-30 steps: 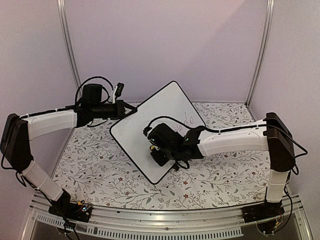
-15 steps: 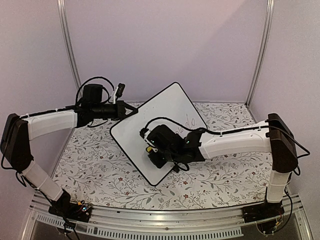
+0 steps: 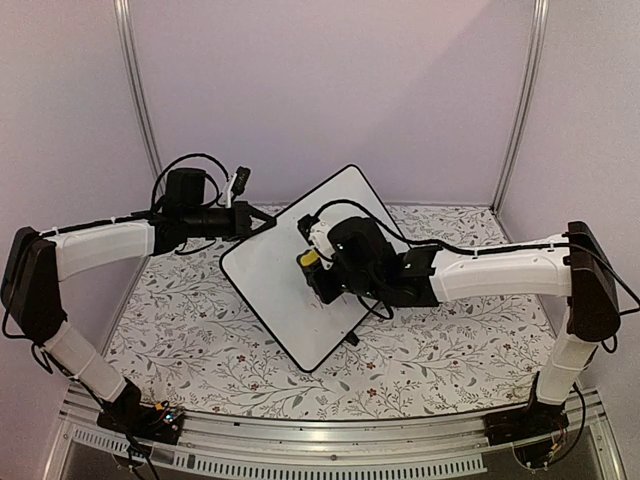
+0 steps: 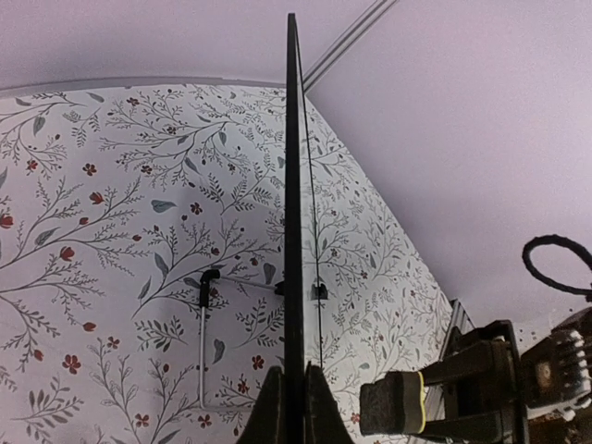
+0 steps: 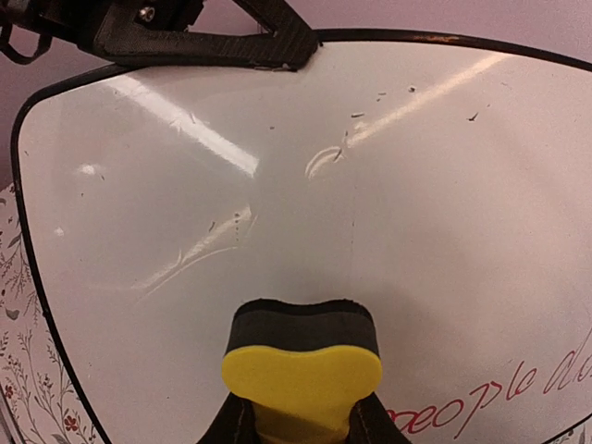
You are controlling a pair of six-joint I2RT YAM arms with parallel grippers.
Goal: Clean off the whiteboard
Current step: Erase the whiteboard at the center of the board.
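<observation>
The whiteboard [image 3: 290, 270] stands tilted at the middle of the table, white with a thin black frame. My left gripper [image 3: 262, 224] is shut on its upper left edge; the left wrist view shows the board edge-on [image 4: 293, 185] between the fingers. My right gripper [image 3: 322, 275] is shut on a yellow-backed eraser [image 5: 302, 356] with a dark felt face held just off the board's face [image 5: 277, 185]. Red handwriting [image 5: 499, 393] shows at the lower right of the right wrist view. The eraser also shows in the left wrist view [image 4: 390, 403].
The table has a floral cloth [image 3: 200, 330]. Pale walls close in at the back and sides, with metal posts [image 3: 135, 90] at the corners. The board's black foot and wire stand [image 4: 203, 333] rest on the cloth behind it.
My right gripper has moved mostly up with the eraser, staying over the middle part of the board. The left gripper has held still.
</observation>
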